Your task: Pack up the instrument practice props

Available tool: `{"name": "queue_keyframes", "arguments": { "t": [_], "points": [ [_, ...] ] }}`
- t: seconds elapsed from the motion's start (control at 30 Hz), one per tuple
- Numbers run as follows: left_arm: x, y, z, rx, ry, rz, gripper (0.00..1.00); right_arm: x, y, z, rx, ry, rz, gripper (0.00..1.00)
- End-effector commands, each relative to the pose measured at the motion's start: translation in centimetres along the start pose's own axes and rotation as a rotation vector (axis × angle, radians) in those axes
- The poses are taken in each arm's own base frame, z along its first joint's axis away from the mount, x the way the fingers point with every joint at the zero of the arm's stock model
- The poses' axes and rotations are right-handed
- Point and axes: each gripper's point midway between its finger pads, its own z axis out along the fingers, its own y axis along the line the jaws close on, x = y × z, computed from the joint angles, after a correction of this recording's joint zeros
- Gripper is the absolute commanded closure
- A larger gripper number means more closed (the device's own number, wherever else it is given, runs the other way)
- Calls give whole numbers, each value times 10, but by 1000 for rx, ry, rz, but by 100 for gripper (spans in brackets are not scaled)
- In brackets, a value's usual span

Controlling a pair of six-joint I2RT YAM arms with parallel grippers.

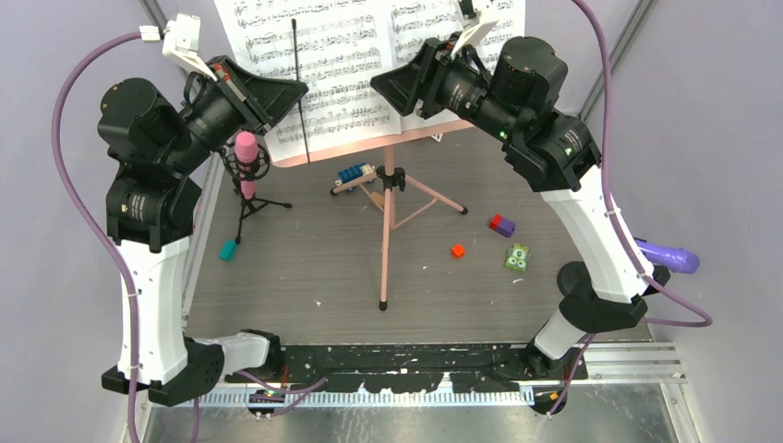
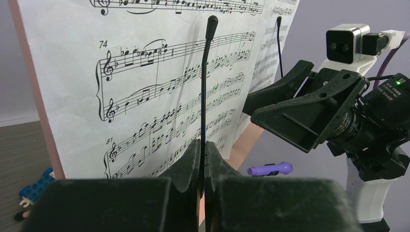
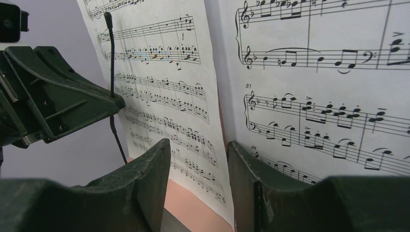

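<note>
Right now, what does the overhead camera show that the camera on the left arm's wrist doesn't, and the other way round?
Only the overhead view shows the pink microphone on its black mount, the pink rack's tripod legs and the small red block on the table. Only the left wrist view shows, close up, the left gripper pinched shut on the thin black wire that runs up the page. Both show the sheet-music pages and the purple microphone.

White sheet-music pages (image 2: 145,96) with black notes and a black rod (image 2: 203,87) face the black left gripper (image 2: 203,154); near it, a pink microphone (image 1: 246,152) and pale pink rack legs (image 1: 386,231).
</note>
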Motion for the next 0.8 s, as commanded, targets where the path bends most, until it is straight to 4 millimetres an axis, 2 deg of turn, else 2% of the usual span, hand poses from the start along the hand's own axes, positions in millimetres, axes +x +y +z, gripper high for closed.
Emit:
{"name": "queue_keyframes", "arguments": {
  "t": [0.0, 0.47, 0.77],
  "points": [
    [-15, -22, -8, 82, -52, 54, 100, -9, 5, 2, -27, -32, 1, 50],
    [-13, -19, -6, 78, -48, 54, 100, -5, 10, 1, -59, -16, -6, 59],
    [-12, -18, -6, 76, -48, 54, 100, -6, 9, 1, -57, -16, -13, 76]
  ]
}}
